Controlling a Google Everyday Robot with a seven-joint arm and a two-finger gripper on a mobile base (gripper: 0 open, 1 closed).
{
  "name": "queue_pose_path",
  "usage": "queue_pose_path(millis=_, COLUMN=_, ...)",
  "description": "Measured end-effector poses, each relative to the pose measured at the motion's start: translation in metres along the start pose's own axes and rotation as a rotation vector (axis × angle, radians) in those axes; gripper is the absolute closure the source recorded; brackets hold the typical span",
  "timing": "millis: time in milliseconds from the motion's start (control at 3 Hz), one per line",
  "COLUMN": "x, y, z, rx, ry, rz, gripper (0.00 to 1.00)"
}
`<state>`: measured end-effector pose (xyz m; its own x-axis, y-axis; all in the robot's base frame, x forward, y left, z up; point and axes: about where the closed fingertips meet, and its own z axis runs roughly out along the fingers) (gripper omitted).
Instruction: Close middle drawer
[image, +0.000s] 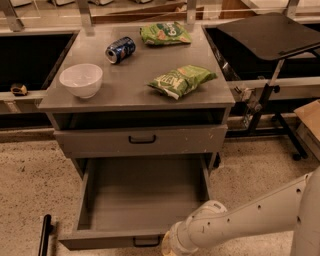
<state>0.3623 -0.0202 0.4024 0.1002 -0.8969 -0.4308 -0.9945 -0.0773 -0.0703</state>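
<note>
The middle drawer (145, 195) is pulled far out of the grey cabinet. It is a long, plain grey tray with nothing in it. Its low front (95, 241) lies at the bottom edge of the view, with a small black handle (146, 243) at its centre. My white arm (240, 227) reaches in from the lower right. Its wrist (175, 242) sits just right of the handle, at the drawer's front. My gripper is past the wrist, at the bottom edge, partly in view.
The upper drawer front (142, 140) is shut. On the cabinet top (125, 87) are a white bowl (81, 79), a blue can (120, 49) and two green snack bags (182, 80) (165, 33). A black stand (272, 35) is at the right. A black bar (45, 235) lies on the floor at the left.
</note>
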Motion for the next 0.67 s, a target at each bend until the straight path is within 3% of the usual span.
queue_pose_path(millis=667, x=0.0000, y=0.0000, z=0.0000, rx=0.000, ry=0.000, rz=0.000, gripper=0.15)
